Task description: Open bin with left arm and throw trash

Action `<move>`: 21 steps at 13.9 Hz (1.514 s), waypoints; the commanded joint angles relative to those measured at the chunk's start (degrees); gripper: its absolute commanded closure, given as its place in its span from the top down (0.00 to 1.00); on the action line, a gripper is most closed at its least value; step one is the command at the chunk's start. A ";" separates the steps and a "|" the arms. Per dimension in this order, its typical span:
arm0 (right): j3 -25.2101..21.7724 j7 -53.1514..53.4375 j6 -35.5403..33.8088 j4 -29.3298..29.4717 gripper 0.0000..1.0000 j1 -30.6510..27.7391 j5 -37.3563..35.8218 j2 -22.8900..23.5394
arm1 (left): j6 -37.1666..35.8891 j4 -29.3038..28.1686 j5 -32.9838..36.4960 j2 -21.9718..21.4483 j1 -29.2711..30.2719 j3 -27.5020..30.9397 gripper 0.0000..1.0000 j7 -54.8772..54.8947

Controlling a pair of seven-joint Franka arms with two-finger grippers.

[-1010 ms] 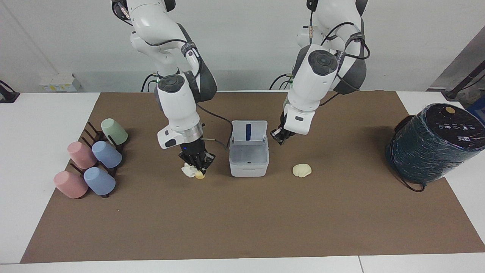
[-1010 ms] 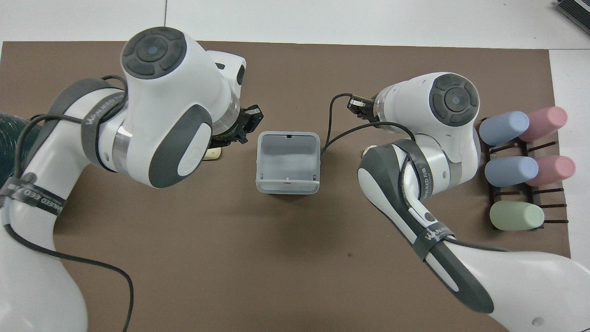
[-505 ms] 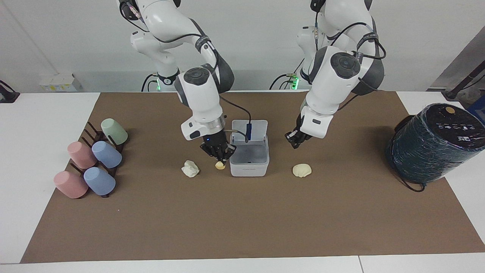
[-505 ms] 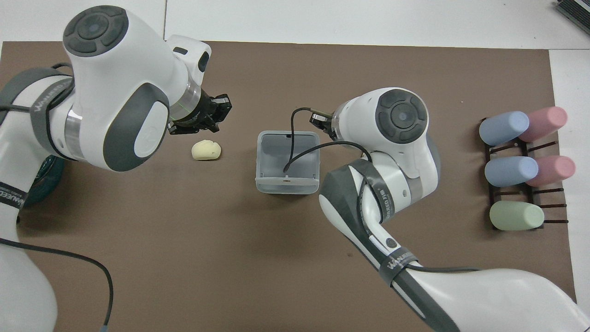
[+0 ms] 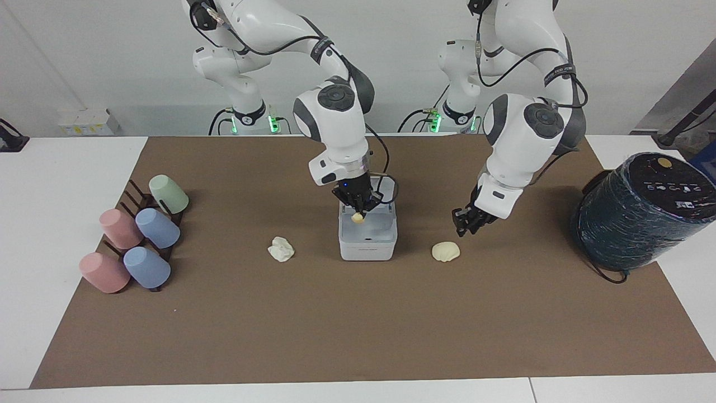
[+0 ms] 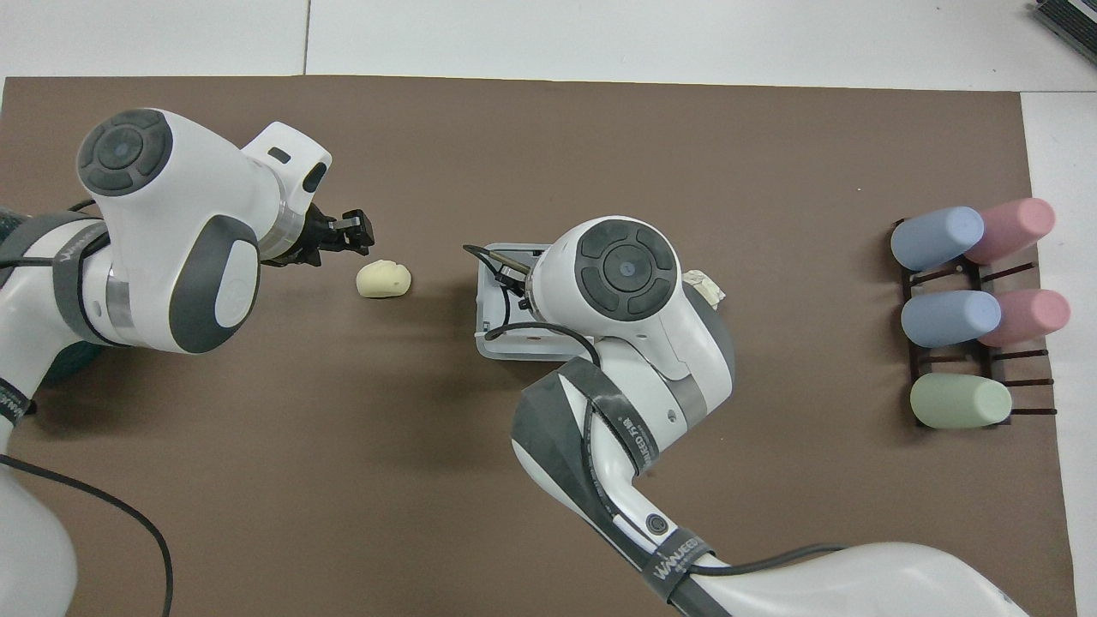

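The white bin stands open in the middle of the mat; the overhead view shows only its edge beside the right arm. My right gripper is shut on the yellowish chunk and holds it over the bin's opening. The white wad lies beside the bin toward the right arm's end, and part of it shows in the overhead view. The cream shell piece lies beside the bin toward the left arm's end. My left gripper hangs well above the mat next to the shell, apart from it.
A dark rack of pastel cups stands at the right arm's end of the mat. A large dark teal cylinder stands at the left arm's end. The brown mat is bare on the part farther from the robots.
My right gripper lifted the yellowish chunk from beside the white wad and carried it over the bin. My left gripper moved away from the bin to beside the shell piece.
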 commanded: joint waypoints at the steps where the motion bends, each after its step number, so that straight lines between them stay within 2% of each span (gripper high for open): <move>1: 0.69 0.41 -1.20 2.10 1.00 -1.58 0.69 0.08 | 9.74 -7.10 1.05 -0.17 0.49 -0.47 0.80 0.88; 3: 0.69 0.33 -1.47 2.64 1.00 -2.11 0.78 0.08 | 16.16 -7.47 1.05 4.30 -0.29 -0.47 0.79 0.70; 4: 0.69 0.41 -1.21 2.55 1.00 -2.03 0.78 0.08 | 18.37 -7.56 1.05 5.20 -0.30 -0.56 0.79 0.79; 7: 0.60 0.42 -0.94 2.29 1.00 -1.50 0.69 0.08 | 19.01 -7.82 1.05 5.73 -0.39 -0.56 0.69 0.44; 8: 0.60 -0.46 -0.94 1.94 1.00 -2.11 -0.01 0.08 | 19.10 -8.69 1.05 5.73 -0.47 -0.56 0.58 -0.08; 9: 0.43 -2.03 -0.42 1.59 1.00 -3.33 -0.19 0.08 | 19.27 -9.92 1.05 5.64 -1.08 -0.56 0.51 -0.09; 13: 0.34 -20.54 1.60 -2.09 1.00 -11.24 -0.36 -0.01 | 18.40 -10.20 1.05 5.47 -2.40 -0.47 0.00 -5.35; 15: 0.25 -28.03 7.46 -8.05 1.00 -13.71 -0.37 -1.06 | 17.26 -8.36 0.96 5.64 -2.41 -0.47 0.00 -5.98; 18: 0.25 -34.37 17.40 -15.53 1.00 -16.96 -2.55 -0.81 | 10.86 -2.31 0.96 6.08 -2.50 -0.47 0.00 -7.38; 21: 0.25 -41.24 17.78 -23.18 1.00 -19.51 -11.32 -3.34 | 1.90 5.59 0.96 6.00 -2.50 -0.65 0.00 -9.48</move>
